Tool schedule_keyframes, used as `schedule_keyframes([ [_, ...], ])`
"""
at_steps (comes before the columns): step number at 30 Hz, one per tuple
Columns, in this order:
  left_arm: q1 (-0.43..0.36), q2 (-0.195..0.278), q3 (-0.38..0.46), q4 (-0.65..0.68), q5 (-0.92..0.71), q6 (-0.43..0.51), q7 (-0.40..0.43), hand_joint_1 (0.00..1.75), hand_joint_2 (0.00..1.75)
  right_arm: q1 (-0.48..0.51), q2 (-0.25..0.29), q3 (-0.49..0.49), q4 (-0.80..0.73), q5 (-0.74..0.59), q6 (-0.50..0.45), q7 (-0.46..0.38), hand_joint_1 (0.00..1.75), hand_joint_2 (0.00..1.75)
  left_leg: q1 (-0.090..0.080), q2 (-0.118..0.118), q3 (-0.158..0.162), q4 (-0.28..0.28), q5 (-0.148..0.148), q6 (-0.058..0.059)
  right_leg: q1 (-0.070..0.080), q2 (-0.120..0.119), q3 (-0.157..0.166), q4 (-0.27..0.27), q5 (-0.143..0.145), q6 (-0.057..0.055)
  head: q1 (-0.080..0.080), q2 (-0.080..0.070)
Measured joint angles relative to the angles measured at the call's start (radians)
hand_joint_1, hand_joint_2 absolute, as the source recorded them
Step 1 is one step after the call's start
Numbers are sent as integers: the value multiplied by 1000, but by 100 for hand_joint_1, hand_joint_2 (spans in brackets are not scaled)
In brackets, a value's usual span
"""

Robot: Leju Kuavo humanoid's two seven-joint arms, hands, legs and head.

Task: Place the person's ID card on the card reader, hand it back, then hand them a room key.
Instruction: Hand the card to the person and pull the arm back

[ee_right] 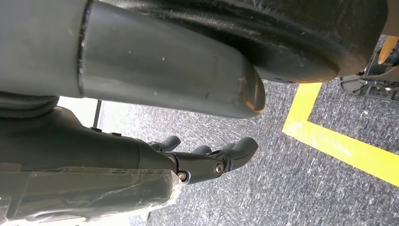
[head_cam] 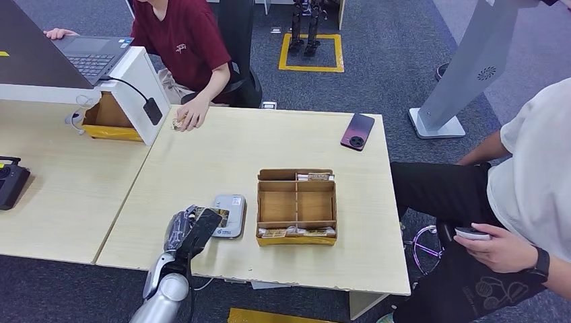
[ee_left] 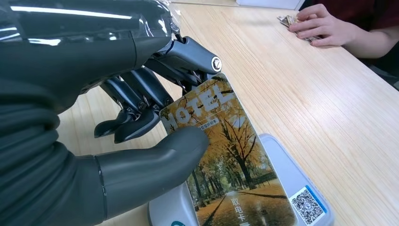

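Note:
My left hand (head_cam: 185, 232) pinches a card (head_cam: 207, 223) near the table's front edge. Close up, the card (ee_left: 226, 155) is printed with HOTEL over autumn trees. My thumb (ee_left: 160, 160) presses on its face and the darker fingers (ee_left: 136, 101) sit behind it. The card lies tilted over the grey card reader (ee_left: 294, 181), its far end down on or just above the reader. The same reader (head_cam: 231, 214) lies left of the cardboard box. My right hand (ee_right: 207, 160) hangs beside my body over the carpet, its fingers loosely curled and holding nothing.
A compartmented cardboard box (head_cam: 296, 205) with cards in its front and back slots stands right of the reader. A phone (head_cam: 357, 131) lies at the far right. One person rests a hand (head_cam: 193, 118) on the far edge; another (head_cam: 501, 245) sits at the right. A laptop (head_cam: 91, 54) stands back left.

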Motion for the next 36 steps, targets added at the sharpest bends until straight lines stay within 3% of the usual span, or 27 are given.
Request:
schedule_keyframes([
  [11,-10,-14,0,50,-71,46,14,175,175,0,1,0,0,13,-2,3,0,0,0,0,0,0,1,0,0,0,0,0,0,0,0,0],
  [36,-15,-22,0,83,-79,47,16,175,175,0,2,0,0,16,-2,8,0,0,0,0,0,0,1,0,0,0,0,0,1,0,0,0],
])
